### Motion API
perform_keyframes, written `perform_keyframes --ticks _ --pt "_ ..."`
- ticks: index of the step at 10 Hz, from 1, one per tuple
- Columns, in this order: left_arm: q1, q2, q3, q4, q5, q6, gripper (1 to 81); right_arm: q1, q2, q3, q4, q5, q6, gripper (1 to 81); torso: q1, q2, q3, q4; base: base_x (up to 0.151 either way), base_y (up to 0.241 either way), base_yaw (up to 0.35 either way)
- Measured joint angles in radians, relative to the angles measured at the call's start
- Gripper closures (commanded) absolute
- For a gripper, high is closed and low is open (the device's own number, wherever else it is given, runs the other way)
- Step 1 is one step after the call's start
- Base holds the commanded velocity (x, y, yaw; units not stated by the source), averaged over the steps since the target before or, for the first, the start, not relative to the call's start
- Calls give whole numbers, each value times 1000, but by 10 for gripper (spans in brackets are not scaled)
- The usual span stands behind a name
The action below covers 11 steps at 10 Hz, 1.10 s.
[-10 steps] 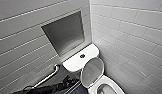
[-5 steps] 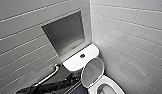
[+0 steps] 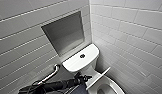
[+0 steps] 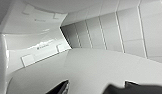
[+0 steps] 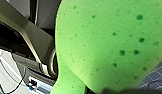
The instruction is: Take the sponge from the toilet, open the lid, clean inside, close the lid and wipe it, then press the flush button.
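— Anything shifted since a moment before?
— The lid, tipped down towards the bowl. Left pincer (image 3: 83, 78) was beside the tilted lid (image 3: 98, 78) of the toilet (image 3: 77, 62); its grip I could not tell. Right pincer (image 5: 114, 91) held the sponge (image 5: 107, 45).

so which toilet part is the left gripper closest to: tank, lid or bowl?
The lid, the flat panel tilted partway down; the left gripper sits right beside it, with tank and bowl farther off.

The white toilet (image 3: 74, 63) stood with its lid (image 3: 99, 76) tilted over the open bowl (image 3: 113, 86), its dark round flush button (image 3: 82, 56) centred on the tank top. The bright green, pitted sponge (image 5: 109, 45) loomed close in the right wrist view.
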Motion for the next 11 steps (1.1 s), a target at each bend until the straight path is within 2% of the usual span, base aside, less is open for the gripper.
perform_keyframes --ticks 5,8,10,11 --pt "183 -132 63 166 93 1 10 12 45 -31 0 -11 0 811 0 0 0 0 0 0 0" --pt "378 -223 59 283 118 1 10 33 44 -45 0 -13 -4 811 0 0 0 0 0 0 0" --pt "506 -249 13 400 122 3 10 35 82 -67 0 -25 -8 811 0 0 0 0 0 0 0" --pt "577 -249 -20 460 121 6 10 43 94 -81 -2 -58 -14 811 0 0 0 0 0 0 0"
